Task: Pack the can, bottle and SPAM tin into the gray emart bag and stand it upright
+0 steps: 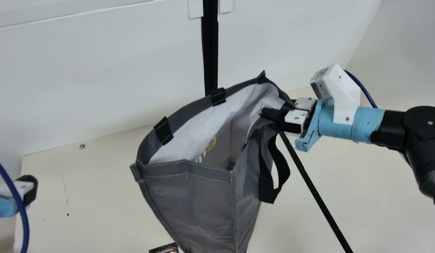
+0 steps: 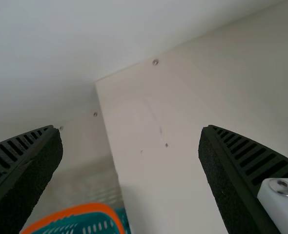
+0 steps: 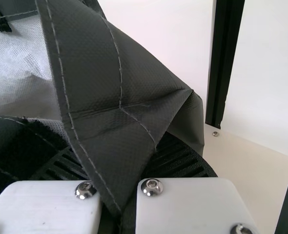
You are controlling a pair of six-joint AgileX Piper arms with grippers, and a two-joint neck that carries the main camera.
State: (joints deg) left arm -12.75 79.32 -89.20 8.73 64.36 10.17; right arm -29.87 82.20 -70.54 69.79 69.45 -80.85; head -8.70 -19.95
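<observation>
Pinches bag (image 1: 199, 203) rim in right gripper (image 1: 273, 115), mouth up.
Runs long axis upright, slants mouth from near left to far right; passes between 2 fingers only at rim's right. Shows something inside (image 1: 231, 164), too small to tell. Spreads left gripper (image 1: 29, 188) wide.

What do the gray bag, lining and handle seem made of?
The bag: probably coated synthetic fabric, slightly glossy, with fine texture and sharp creases. The lining: seemingly matte nonwoven cloth, white and fibrous. The handle: likely woven webbing, flat, black and dull.
</observation>
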